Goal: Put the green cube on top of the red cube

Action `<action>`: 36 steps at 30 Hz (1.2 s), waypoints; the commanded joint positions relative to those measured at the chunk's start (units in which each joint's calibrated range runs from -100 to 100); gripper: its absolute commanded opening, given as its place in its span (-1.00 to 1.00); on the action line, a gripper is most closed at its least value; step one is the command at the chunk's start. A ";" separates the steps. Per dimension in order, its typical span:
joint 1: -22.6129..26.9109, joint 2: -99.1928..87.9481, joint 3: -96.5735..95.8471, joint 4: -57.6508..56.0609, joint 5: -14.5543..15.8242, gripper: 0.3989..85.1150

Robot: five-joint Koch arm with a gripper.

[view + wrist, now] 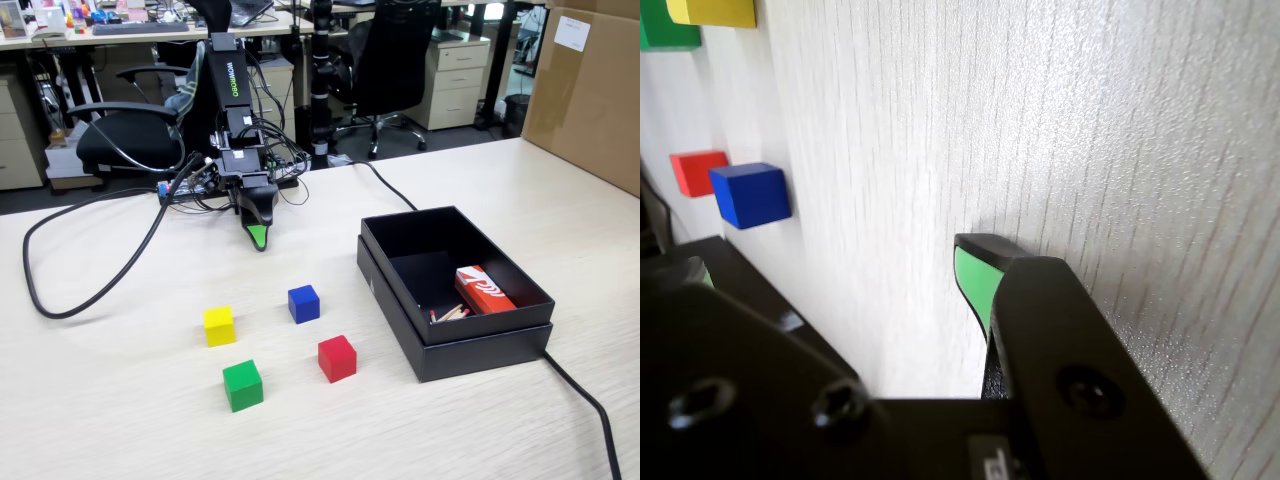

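Note:
The green cube [242,385] rests on the table near its front edge, and the wrist view catches it at the top left corner [665,30]. To its right, a short gap away, sits the red cube [337,358], small and far off in the wrist view [695,172]. My gripper [258,238] hangs tip-down over the table well behind both cubes, touching neither. Its green-padded jaws stand apart with bare table between them [830,255], so it is open and holds nothing.
A blue cube [303,303] and a yellow cube [219,325] lie between the gripper and the two task cubes. An open black box [480,328] at the right holds a red-and-white box [482,290]. Black cables [90,290] loop at the left, and a cardboard sheet [590,90] stands far right.

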 commanded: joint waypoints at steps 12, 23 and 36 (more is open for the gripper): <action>-0.59 1.02 2.22 -4.54 -0.73 0.12; -0.68 7.90 34.04 -31.32 -0.44 0.12; -2.64 47.15 79.56 -45.92 -0.78 0.11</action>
